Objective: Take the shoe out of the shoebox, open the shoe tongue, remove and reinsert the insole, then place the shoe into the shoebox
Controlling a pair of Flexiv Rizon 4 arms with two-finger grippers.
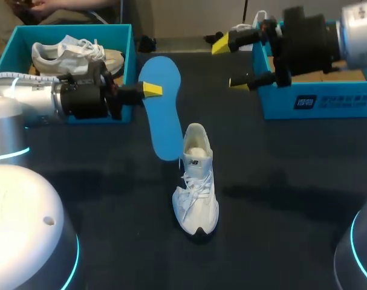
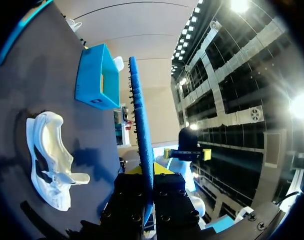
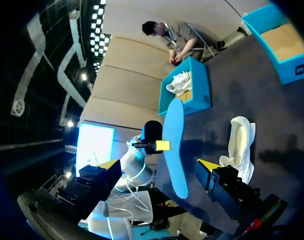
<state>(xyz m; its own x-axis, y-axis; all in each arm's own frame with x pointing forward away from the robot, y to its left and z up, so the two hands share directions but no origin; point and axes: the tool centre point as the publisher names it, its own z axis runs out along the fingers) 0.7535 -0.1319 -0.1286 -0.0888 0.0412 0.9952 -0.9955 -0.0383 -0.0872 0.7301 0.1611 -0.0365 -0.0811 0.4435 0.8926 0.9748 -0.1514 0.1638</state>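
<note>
Left gripper [image 1: 150, 90] pinches the blue insole [image 1: 162, 115] just behind the shoe [image 1: 196, 181]; right gripper [image 1: 230, 63] hangs spread, farther behind it.

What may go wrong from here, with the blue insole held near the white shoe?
The left gripper pinches the insole at one edge, so its long free part may bend or slip. The shoe stands unheld, the open right gripper far off by a shoebox; pushing the insole in may tip it.
</note>
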